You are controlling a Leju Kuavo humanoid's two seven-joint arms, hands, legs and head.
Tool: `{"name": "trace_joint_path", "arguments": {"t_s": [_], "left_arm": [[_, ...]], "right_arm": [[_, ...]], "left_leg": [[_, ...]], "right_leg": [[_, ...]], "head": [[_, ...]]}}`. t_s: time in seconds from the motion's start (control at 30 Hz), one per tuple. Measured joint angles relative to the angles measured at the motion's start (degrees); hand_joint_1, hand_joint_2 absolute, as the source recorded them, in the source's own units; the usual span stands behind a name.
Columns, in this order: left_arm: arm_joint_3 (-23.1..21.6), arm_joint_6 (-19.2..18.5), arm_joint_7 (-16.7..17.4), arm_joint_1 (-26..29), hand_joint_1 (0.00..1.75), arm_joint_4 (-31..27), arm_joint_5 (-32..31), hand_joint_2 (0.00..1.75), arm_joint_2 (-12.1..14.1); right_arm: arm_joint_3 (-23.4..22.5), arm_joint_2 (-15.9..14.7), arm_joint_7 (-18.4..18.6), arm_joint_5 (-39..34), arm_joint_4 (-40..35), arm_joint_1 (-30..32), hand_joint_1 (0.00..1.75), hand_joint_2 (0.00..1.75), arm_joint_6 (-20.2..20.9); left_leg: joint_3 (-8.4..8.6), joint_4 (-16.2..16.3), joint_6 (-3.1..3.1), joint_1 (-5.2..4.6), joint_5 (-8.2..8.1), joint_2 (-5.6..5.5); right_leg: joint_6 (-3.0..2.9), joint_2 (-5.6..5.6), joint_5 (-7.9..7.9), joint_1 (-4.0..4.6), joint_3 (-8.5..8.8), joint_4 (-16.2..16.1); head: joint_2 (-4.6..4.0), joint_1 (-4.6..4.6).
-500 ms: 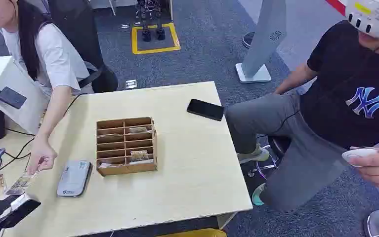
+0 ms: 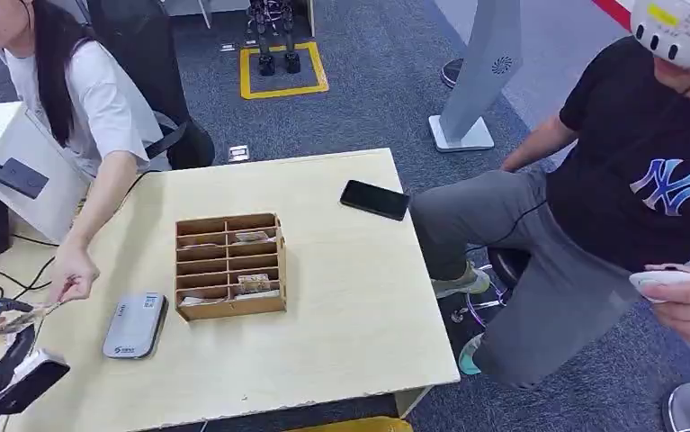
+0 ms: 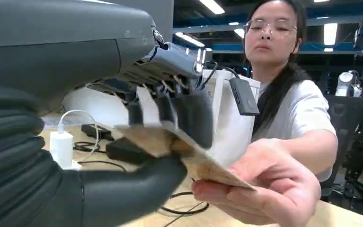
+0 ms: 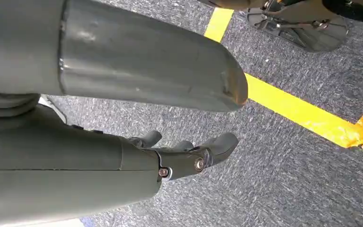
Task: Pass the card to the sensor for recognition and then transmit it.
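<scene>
Handover step: left hand pinches the thin tan card, the person's hand also gripping it. Right hand hangs loosely spread, holding nothing. Next, probably: card to flat grey sensor on pale wooden table.

Tan card, grey sensor, pale wooden table, black phone.

Matt pale wooden table, brown cardboard-like divided box, glossy black phone, rough grey carpet.
</scene>
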Motion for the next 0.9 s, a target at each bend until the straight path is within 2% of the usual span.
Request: {"name": "trace_joint_path", "arguments": {"t_s": [0.33, 0.43, 0.6, 0.7, 0.77, 0.83, 0.9], "left_arm": [[0.0, 0.0, -0.1, -0.1, 1.75, 0.0, 0.6, 1.75, -0.2], [0.0, -1.3, -1.3, -0.1, 1.75, 0.0, 4.4, 1.75, -0.7], [0.1, -5.1, -6.8, -0.6, 1.75, -0.5, 15.1, 1.75, -2.8], [0.2, -5.6, -7.4, -1.0, 1.75, -0.7, 16.2, 1.75, -3.7], [0.5, -8.3, -7.3, -1.3, 1.75, -0.7, 18.6, 1.75, -4.3], [0.8, -12.2, -5.7, -1.6, 1.75, -0.7, 22.2, 1.75, -5.0], [1.1, -18.5, -1.9, -2.1, 1.75, -0.8, 28.3, 1.75, -6.4]], "right_arm": [[0.0, 0.0, -0.6, 0.0, 0.0, 0.0, 0.00, 0.00, -0.2], [0.0, 0.0, -0.6, 0.1, 0.0, 0.0, 0.00, 0.00, -0.2], [0.0, 0.0, -0.6, 0.1, 0.0, 0.0, 0.00, 0.00, -0.2], [0.0, 0.0, -0.6, 0.1, 0.0, 0.0, 0.00, 0.00, -0.2], [0.0, 0.0, -0.6, 0.1, 0.0, 0.0, 0.00, 0.00, -0.2], [0.0, 0.0, -0.6, 0.1, 0.0, 0.0, 0.00, 0.00, -0.4], [0.0, 0.0, -0.5, 0.1, 0.0, 0.0, 0.00, 0.00, -0.5]], "left_leg": [[0.00, 0.0, 0.00, 0.00, 0.00, 0.00], [0.00, 0.0, 0.00, 0.00, 0.00, 0.00], [0.00, 0.0, 0.00, -0.01, 0.00, -0.01], [0.01, 0.0, 0.00, -0.01, 0.00, -0.01], [0.01, 0.0, 0.00, -0.01, 0.00, 0.00], [0.01, 0.0, 0.00, -0.01, 0.00, -0.01], [0.01, 0.0, 0.00, -0.01, 0.00, -0.02]], "right_leg": [[0.00, 0.00, 0.00, 0.00, 0.00, 0.0], [0.00, 0.00, 0.00, 0.00, -0.01, 0.0], [0.01, 0.00, 0.01, 0.00, 0.01, 0.0], [0.01, 0.00, 0.01, 0.00, 0.01, 0.0], [0.01, 0.00, 0.01, 0.00, 0.00, 0.0], [0.01, 0.00, 0.01, 0.00, 0.00, 0.0], [0.01, -0.01, 0.01, 0.00, 0.00, 0.0]], "head": [[0.00, 0.00], [0.00, 0.00], [0.00, 0.02], [0.00, 0.00], [0.00, 0.00], [0.00, 0.00], [0.00, 0.00]]}}
